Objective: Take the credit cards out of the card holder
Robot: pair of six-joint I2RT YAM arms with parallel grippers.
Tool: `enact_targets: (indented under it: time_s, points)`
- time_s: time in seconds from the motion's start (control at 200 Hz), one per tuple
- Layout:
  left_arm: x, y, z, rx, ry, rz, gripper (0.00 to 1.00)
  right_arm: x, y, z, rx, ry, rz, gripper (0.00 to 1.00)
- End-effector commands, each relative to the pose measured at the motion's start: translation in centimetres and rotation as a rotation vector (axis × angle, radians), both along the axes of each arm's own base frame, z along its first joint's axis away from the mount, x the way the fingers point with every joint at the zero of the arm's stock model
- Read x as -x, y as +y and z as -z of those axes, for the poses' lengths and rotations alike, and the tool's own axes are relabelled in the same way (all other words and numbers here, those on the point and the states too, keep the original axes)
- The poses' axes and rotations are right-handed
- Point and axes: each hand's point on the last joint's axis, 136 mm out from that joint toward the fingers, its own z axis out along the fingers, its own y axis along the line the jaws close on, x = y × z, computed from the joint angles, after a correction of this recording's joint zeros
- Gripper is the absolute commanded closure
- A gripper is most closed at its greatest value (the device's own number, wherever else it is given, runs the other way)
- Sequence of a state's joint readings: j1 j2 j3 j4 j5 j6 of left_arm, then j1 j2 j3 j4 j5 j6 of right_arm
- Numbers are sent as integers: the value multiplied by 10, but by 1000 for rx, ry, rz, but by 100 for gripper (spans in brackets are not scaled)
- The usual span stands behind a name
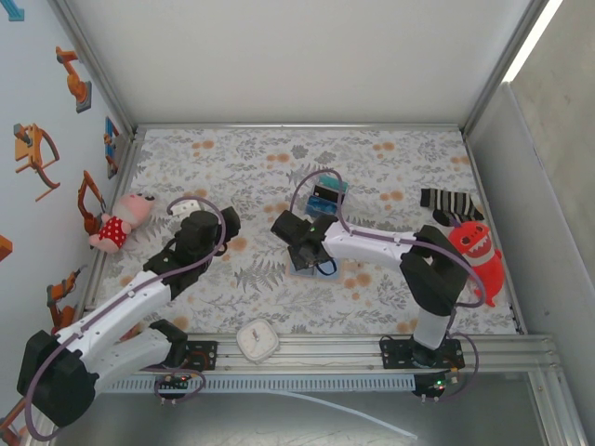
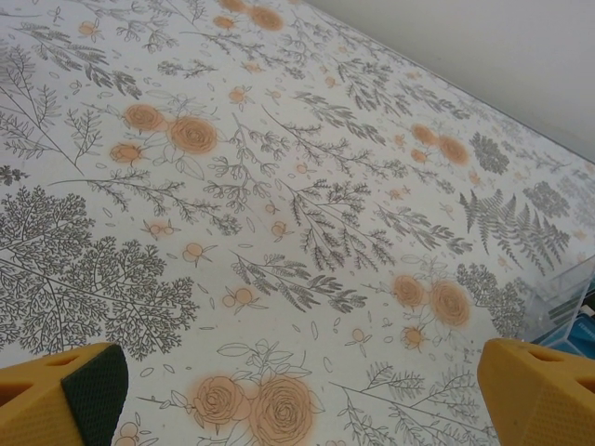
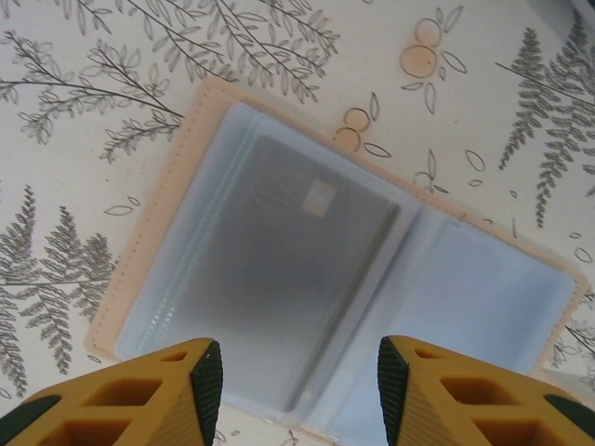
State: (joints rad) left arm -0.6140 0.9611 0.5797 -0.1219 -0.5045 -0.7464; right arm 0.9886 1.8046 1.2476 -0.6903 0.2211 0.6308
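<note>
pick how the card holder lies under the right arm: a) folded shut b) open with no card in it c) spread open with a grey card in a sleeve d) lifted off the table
c: the card holder lies spread flat on the tablecloth, a grey card with a chip showing through a clear sleeve.

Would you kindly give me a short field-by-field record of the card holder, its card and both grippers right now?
card holder: open flat on the floral table, pale inside up
card: grey, chip showing, inside a clear sleeve
right gripper: open, above the card holder, holding nothing
left gripper: open, over the table, holding nothing
task state: card not yet out
</note>
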Motion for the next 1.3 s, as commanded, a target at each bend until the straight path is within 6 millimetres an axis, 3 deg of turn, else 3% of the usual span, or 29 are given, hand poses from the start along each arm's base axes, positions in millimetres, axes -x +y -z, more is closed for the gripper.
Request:
enact_targets:
  time_s: [0.0,0.476,0.947,1.292]
  points:
    - [-1,1,0,1,16,-10,3,0,14,0,-21,3,-4,53]
    - [0,3,7,7,42,-22,3,1,30,20,-63,46,-10,53]
    - [-3,-2,5,6,51,8,3,14,14,43,-24,101,33,55]
    - [-5,-7,0,7,44,33,3,20,12,44,-43,116,32,66]
